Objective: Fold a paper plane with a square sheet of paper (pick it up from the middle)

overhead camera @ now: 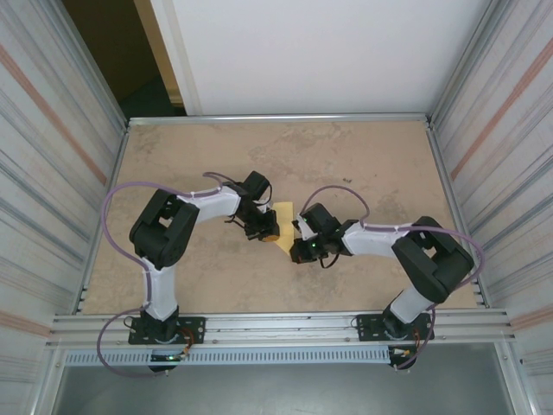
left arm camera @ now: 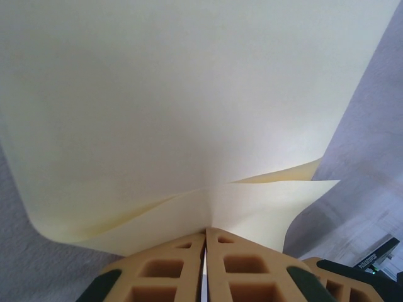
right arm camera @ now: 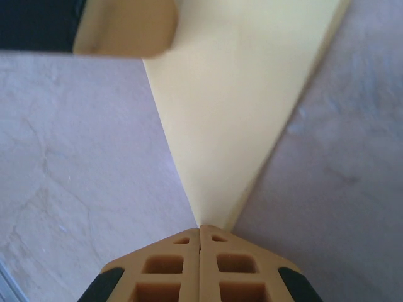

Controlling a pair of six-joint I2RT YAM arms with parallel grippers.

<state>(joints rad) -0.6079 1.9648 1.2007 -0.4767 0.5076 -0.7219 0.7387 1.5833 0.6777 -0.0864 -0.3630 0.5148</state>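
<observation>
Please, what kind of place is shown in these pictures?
Probably a robot test cell in a lab or workshop: the left arm and right arm are bolted to a metal rail at the edge of a beige table, with ribbed panel walls on both sides.

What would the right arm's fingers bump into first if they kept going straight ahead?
The yellow paper that the right fingers pinch stretches straight ahead, so it would likely crumple first. Beside that line sits the left arm's finger; how far is unclear.
</observation>
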